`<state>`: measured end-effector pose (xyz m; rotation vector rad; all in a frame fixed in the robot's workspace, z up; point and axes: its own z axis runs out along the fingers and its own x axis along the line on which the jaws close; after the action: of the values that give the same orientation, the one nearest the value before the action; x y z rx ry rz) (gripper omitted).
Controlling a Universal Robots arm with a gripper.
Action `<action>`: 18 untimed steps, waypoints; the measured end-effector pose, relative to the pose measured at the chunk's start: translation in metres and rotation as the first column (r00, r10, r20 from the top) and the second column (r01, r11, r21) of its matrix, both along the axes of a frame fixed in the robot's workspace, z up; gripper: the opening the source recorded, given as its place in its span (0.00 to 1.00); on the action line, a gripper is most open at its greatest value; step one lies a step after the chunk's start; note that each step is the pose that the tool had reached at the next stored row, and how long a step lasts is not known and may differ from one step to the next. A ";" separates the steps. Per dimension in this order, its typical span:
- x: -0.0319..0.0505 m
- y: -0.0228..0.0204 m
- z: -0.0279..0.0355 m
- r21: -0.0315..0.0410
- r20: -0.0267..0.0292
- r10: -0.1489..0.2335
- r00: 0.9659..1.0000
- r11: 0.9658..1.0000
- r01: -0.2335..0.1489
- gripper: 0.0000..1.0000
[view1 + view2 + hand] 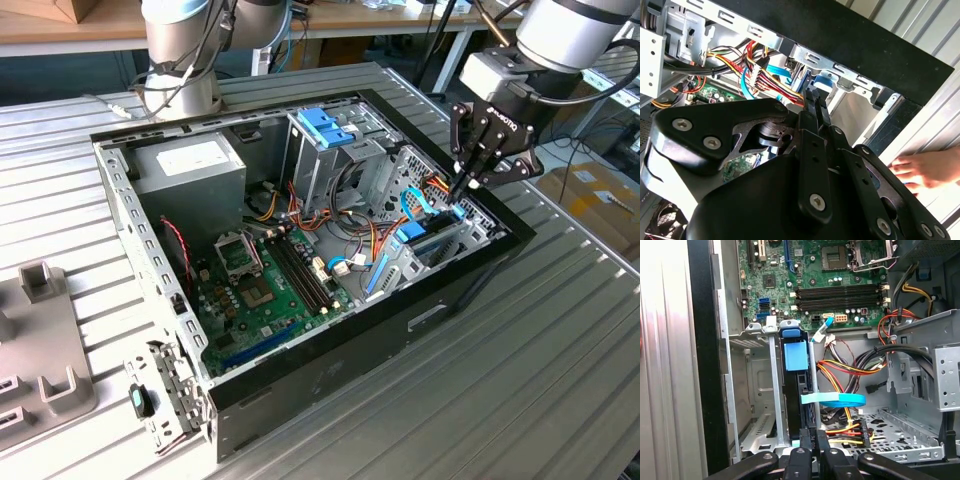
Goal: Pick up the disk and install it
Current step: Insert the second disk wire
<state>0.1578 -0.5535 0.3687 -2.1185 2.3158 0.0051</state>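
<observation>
1. Exterior view: the gripper (468,186) hangs over the open computer case (300,385), at about two o'clock from the case's middle, with its tips down inside the drive bay by the case's front wall.
2. The fingers (474,160) look drawn close together, nearly shut. They seem to pinch the upper edge of the disk (432,243), though the contact itself is hard to make out.
3. First wrist view: the disk (794,385) stands on edge in a metal bay slot (771,390), blue rail showing, and runs from the fingertips (810,447) towards twelve o'clock. A light-blue flat cable (835,400) curls off at its three o'clock side.
4. Second wrist view: the gripper body (790,190) hides most of the bay. A person's hand (927,167) rests on the table beside the case, at about four o'clock.
5. My judgement: the pickup is done and the installing step is in hand, with the disk already partly in its slot.
6. The seating calls for a straight push along the slot, keeping the disk square to the rails and clear of the cable bundle (850,365).
</observation>
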 end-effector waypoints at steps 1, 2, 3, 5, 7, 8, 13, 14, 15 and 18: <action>-0.0009 0.0001 -0.0003 0.000 0.000 0.000 1.000 1.000 0.000 0.16; -0.0016 0.0000 -0.0004 0.000 0.000 0.000 1.000 1.000 0.000 0.16; -0.0024 0.0000 -0.0004 0.000 0.000 0.000 1.000 1.000 0.000 0.16; -0.0026 0.0000 -0.0004 0.000 0.000 0.000 1.000 1.000 0.000 0.16; -0.0028 0.0000 -0.0004 0.000 0.000 0.000 1.000 1.000 0.000 0.16; -0.0036 0.0000 -0.0005 0.000 0.000 0.000 1.000 1.000 0.000 0.16; -0.0047 0.0000 -0.0005 0.000 0.000 0.000 1.000 1.000 0.000 0.16; -0.0050 0.0000 -0.0005 0.000 0.000 0.000 1.000 1.000 0.000 0.16; -0.0052 0.0000 -0.0005 0.000 0.000 0.000 1.000 1.000 0.000 0.16; -0.0055 0.0000 -0.0004 0.000 0.000 0.000 1.000 1.000 0.000 0.16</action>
<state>0.1523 -0.5535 0.3683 -2.1184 2.3158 0.0051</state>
